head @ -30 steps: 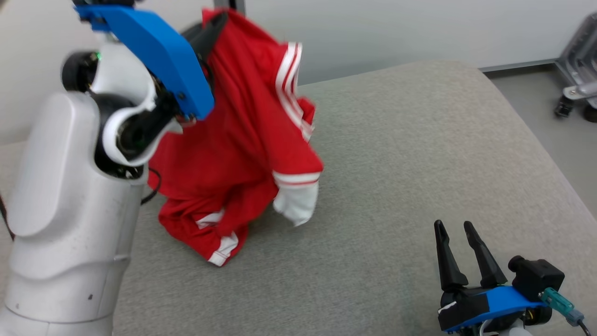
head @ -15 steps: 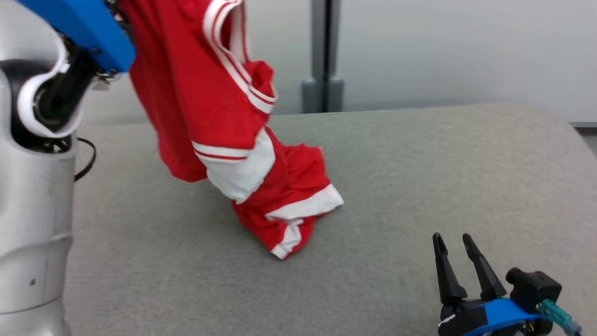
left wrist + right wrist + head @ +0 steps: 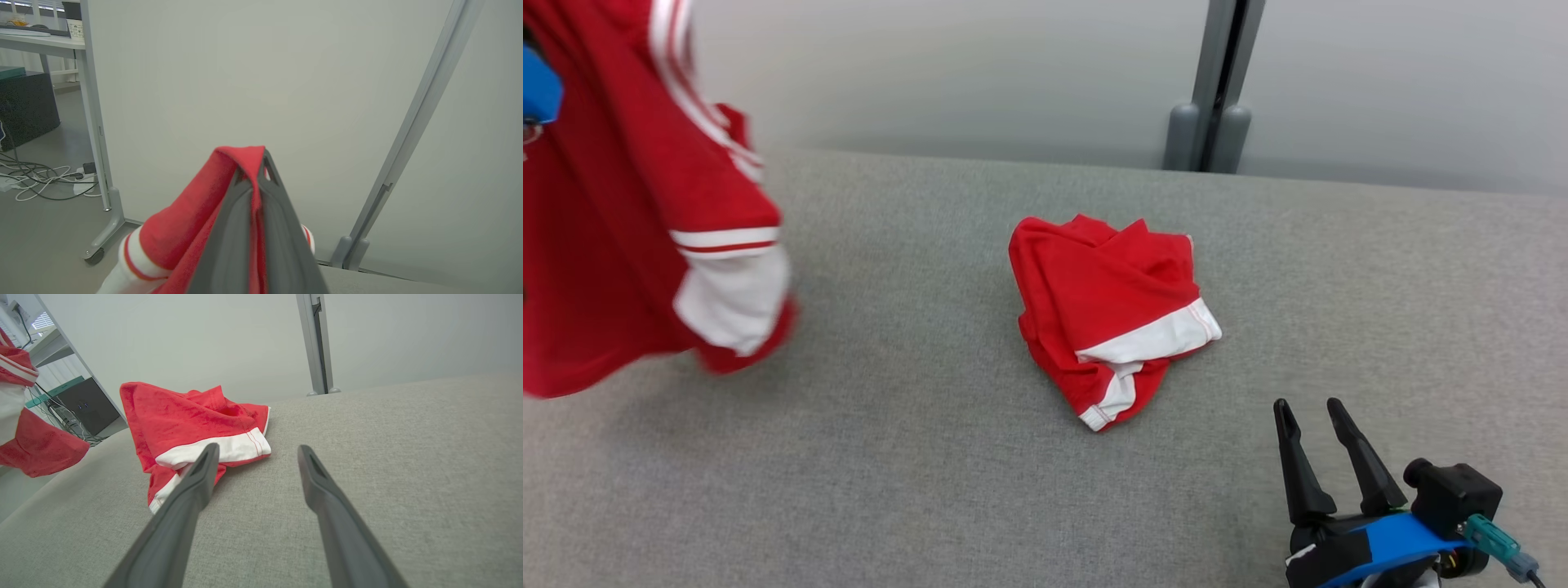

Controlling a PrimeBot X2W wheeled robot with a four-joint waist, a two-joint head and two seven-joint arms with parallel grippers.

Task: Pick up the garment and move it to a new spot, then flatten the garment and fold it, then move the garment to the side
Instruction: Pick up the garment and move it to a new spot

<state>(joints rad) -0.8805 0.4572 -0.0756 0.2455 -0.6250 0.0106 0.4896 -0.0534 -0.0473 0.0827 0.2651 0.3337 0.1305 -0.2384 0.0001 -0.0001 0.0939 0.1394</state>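
Red jersey garment with white cuff and striped trim [image 3: 621,245], hanging bunched at far left, one fold pinched in clenched left gripper [image 3: 256,168], second red-and-white cloth bundle [image 3: 1107,302] crumpled mid grey fabric surface [image 3: 931,490], right gripper [image 3: 1308,406] released, jaws apart, near bundle.

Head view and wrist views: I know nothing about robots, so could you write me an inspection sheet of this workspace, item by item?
Surface: grey fabric-covered top, smooth.
Job's things: red garment with white trim hangs at the left; red-and-white bundle lies crumpled mid-surface.
Clutter: nothing seen.
Grippers: left gripper, jaws shut on the red garment; right gripper, jaws open, empty, near the bundle.
Cables: loose cables on the floor; teal-plugged lead at the right wrist.
Surroundings: pale wall, grey post, dark cabinet.
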